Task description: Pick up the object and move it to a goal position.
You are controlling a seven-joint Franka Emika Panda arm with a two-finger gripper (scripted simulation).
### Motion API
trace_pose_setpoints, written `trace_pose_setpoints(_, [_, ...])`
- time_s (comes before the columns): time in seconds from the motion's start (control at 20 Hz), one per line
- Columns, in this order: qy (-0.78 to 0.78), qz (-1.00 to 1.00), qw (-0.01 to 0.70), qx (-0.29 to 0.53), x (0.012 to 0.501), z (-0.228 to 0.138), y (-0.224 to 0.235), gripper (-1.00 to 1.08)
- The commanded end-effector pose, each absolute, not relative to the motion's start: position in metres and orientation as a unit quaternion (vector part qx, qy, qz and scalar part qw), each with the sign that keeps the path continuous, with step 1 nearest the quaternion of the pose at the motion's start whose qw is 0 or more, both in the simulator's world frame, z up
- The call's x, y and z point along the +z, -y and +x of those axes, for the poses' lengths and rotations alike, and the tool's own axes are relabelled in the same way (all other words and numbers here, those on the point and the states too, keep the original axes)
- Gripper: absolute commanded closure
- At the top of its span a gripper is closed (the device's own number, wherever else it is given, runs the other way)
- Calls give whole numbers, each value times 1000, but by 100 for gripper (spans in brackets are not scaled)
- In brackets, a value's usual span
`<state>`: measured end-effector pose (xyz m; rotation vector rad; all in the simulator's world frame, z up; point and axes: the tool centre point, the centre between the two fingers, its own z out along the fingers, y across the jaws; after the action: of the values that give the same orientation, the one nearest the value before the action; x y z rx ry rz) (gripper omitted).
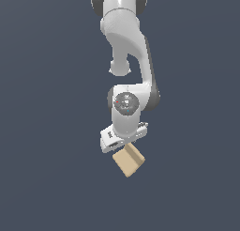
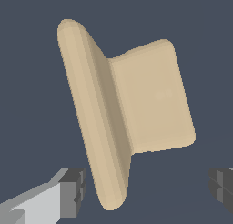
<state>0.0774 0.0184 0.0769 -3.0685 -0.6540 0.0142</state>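
Observation:
The object [image 1: 129, 161] is a small tan flat block with a raised lip along one edge, lying on the dark grey floor. In the wrist view the object [image 2: 136, 104] fills much of the picture, with its lip running slantwise. My white gripper [image 1: 122, 141] hangs over it in the exterior view and covers its upper edge. In the wrist view my gripper [image 2: 148, 189] is open, with the dark fingertips [image 2: 75, 191] set wide apart. Nothing is held. One end of the lip shows close to one fingertip; most of the block lies off the line between the fingertips.
A plain dark grey floor [image 1: 47, 178] lies on all sides of the block. The white arm [image 1: 126, 42] reaches in from the top of the exterior view. No other object shows.

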Motion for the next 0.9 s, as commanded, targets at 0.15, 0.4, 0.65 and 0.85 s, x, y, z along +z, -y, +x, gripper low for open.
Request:
trace_pose_setpoints(0.15, [269, -963, 1, 2, 54, 99, -29, -92])
trace_pose_setpoints(0.4, [303, -953, 0, 1, 42, 111, -37, -92])
trace_pose_setpoints(0.65, [322, -947, 0, 0, 34, 118, -42, -92])
trace_pose_setpoints(0.85, [328, -945, 0, 0, 33, 120, -44, -92])
